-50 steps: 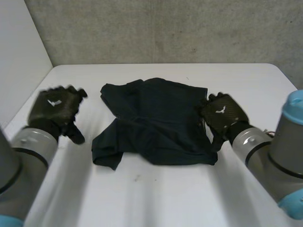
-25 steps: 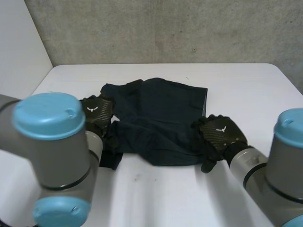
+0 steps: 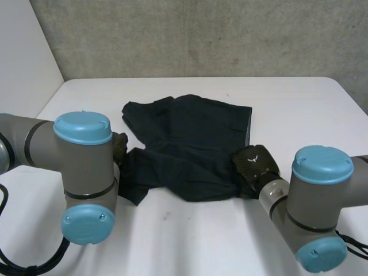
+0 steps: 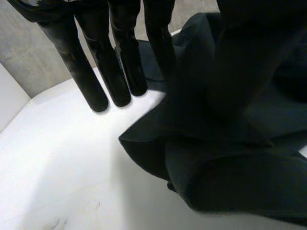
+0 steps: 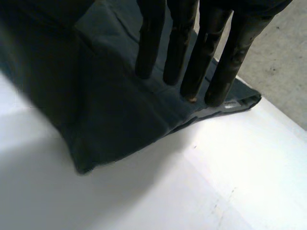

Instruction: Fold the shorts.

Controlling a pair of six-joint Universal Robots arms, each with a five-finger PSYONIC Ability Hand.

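Dark shorts [image 3: 190, 146] lie crumpled, mid-counter [image 3: 299, 109]. The left hand [image 3: 119, 146] is at their left edge, mostly hidden behind the left arm [image 3: 80, 161]. In the wrist view its fingers [image 4: 120, 62] are straight and released, with tips on bare counter just beside the cloth; a dark blur covers part of the shorts there. The right hand [image 3: 255, 163] is at the near right corner, its straight fingers [image 5: 178, 43] resting on the cloth and grasping nothing.

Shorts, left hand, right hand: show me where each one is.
shorts [image 3: 190, 144]: head view, middle of the dark cloth.
left hand [image 4: 117, 62]: left wrist view, on a straight finger.
right hand [image 3: 256, 163]: head view, back of the hand.
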